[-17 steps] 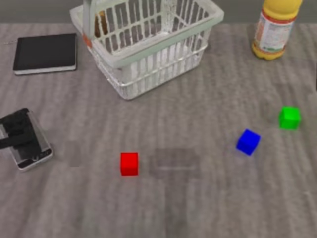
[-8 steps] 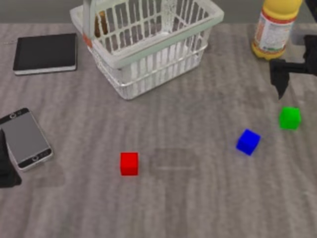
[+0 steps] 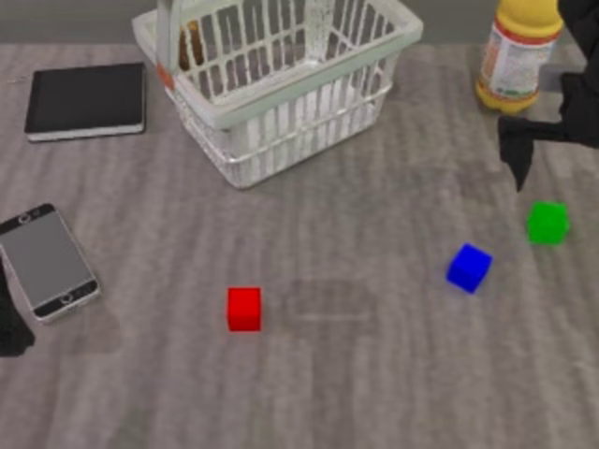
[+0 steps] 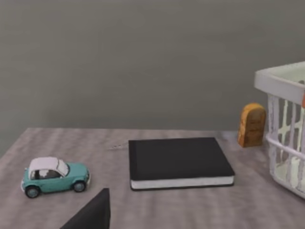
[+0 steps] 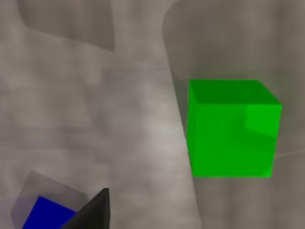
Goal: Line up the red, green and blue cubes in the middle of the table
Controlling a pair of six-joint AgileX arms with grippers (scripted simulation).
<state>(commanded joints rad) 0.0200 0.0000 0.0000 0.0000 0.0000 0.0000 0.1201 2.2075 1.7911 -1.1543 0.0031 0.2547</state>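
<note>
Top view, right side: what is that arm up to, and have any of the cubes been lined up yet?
Nothing is held yet. The right gripper hangs near the table's right edge, just short of the green cube, which sits right of centre in the right wrist view. The blue cube sits nearby, turned askew, and the red cube lies alone left of centre, so no line is formed. The left gripper sits at the left edge beside the phone.

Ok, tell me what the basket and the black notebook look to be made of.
Basket: probably white plastic moulded like wire; evenly thick bars and a broad smooth rim, slight sheen.
Black notebook: matte black cover, perhaps card or faux leather, no gloss; pale edge suggests paper pages.
</note>
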